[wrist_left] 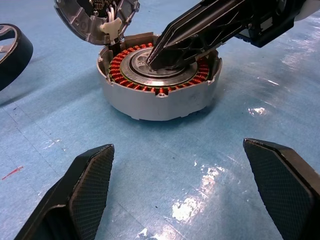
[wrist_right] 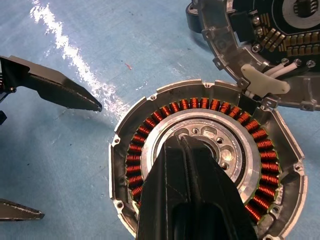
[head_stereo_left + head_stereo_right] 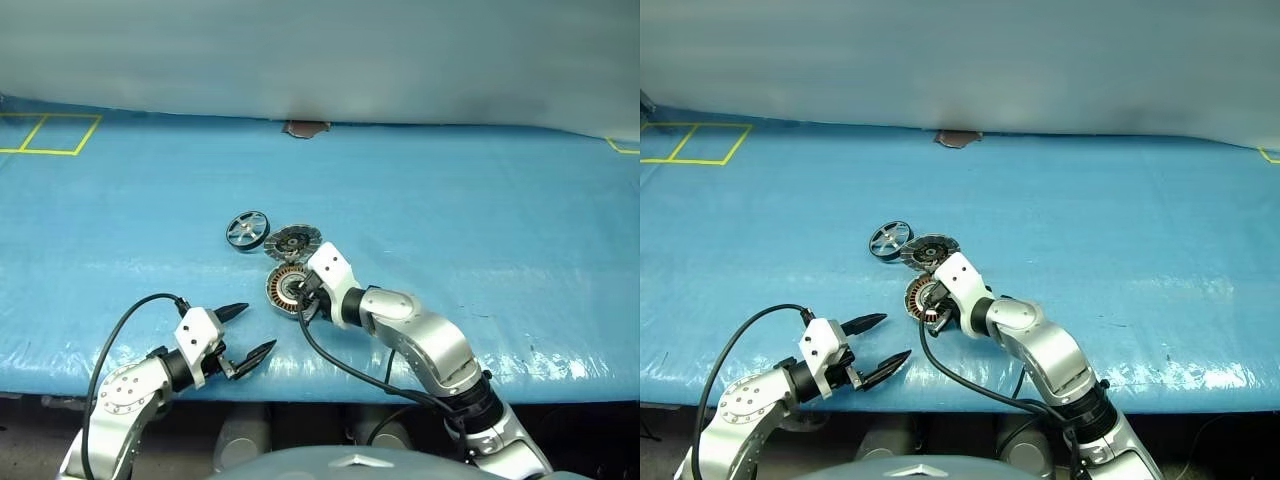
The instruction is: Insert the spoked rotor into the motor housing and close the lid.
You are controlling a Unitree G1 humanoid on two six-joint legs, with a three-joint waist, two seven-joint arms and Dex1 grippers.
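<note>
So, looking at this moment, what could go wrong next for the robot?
1. The shut right gripper rests its tips on the silver hub of the motor housing; a sideways slip could scrape the copper windings.
2. The spoked rotor leans at the edge of the open lid, untouched. The right gripper must leave the housing first, or the rotor cannot go in.
3. The lid lies open, joined by white wires; pulling the housing might strain them.

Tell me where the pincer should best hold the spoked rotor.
Probably the dark rim of the spoked rotor, coming from above: it sits tilted on the blue table, leaning at the edge of the open lid, and open gaps between spokes let one finger inside the rim.
</note>
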